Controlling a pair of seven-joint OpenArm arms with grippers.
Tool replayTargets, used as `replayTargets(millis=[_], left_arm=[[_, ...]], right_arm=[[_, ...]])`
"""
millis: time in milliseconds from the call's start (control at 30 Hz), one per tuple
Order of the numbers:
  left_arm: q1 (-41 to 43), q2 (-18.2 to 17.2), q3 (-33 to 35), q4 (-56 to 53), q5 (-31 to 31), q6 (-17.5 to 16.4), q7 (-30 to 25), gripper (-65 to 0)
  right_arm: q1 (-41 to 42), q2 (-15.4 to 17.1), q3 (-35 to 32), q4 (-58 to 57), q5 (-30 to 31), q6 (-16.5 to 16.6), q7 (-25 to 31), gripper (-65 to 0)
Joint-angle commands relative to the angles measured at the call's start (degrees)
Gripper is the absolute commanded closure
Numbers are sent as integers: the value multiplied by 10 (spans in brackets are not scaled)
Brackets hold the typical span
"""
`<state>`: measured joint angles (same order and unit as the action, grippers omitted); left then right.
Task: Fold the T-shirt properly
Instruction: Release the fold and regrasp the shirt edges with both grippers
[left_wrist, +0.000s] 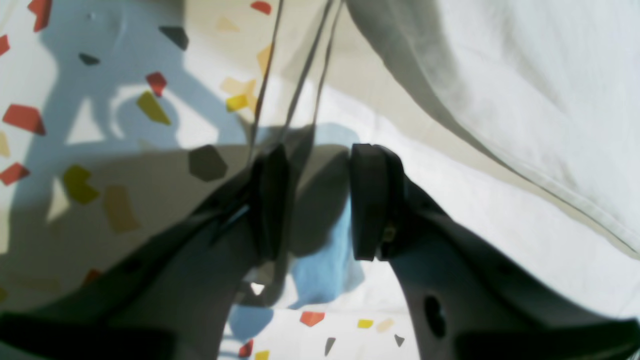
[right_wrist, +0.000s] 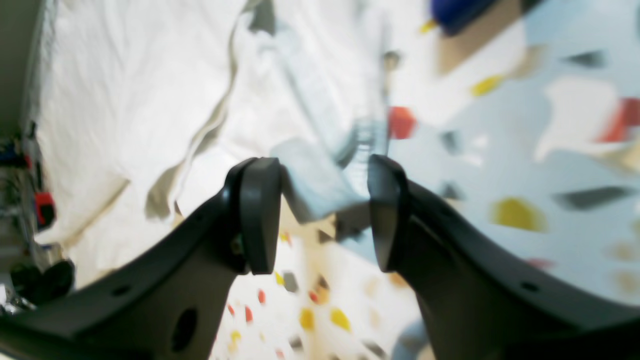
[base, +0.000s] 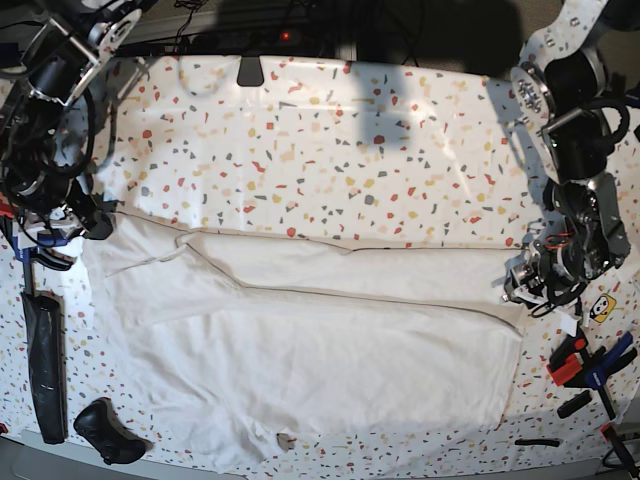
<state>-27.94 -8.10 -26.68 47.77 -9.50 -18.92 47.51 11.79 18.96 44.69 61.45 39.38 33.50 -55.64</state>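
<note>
The white T-shirt (base: 300, 360) lies spread across the near half of the speckled table (base: 350, 150), with its far edge folded over in a long crease. My left gripper (left_wrist: 320, 150) is open at the shirt's right edge (base: 520, 290). Thin cloth (left_wrist: 525, 100) lies flat on the table below and between its fingers. My right gripper (right_wrist: 320, 162) is open at the shirt's far left corner (base: 90, 225). A blurred bit of cloth (right_wrist: 315, 185) sits between its jaws, and the shirt (right_wrist: 125, 100) spreads to the left.
A long black object (base: 45, 370) and a black lump (base: 105, 430) lie at the table's front left. Orange and blue clamps (base: 580, 360) lie at the right edge. Cables and gear line the front edge.
</note>
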Motion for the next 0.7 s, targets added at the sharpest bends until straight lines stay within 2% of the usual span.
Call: replayTargets(millis=[0, 200, 400, 500, 533, 600, 667], left_arm=[[2, 4, 2, -11, 26, 14, 34, -218], [2, -1, 2, -11, 26, 13, 34, -218], [2, -5, 2, -11, 26, 14, 34, -217], [2, -5, 2, -11, 2, 12, 34, -215], [2, -5, 2, -11, -8, 1, 34, -213], [2, -5, 2, -11, -29, -13, 34, -147], [2, -5, 2, -11, -32, -13, 36, -39]], right_arm=[[10, 4, 1, 8, 10, 11, 16, -287], [9, -17, -2, 8, -67, -1, 57, -287], [7, -16, -2, 8, -65, -5, 79, -287], [8, -17, -2, 8, -65, -5, 83, -287], [7, -17, -2, 8, -65, -5, 83, -287], [8, -16, -2, 8, -79, -5, 91, -287], [8, -16, -2, 8, -93, -5, 106, -286]])
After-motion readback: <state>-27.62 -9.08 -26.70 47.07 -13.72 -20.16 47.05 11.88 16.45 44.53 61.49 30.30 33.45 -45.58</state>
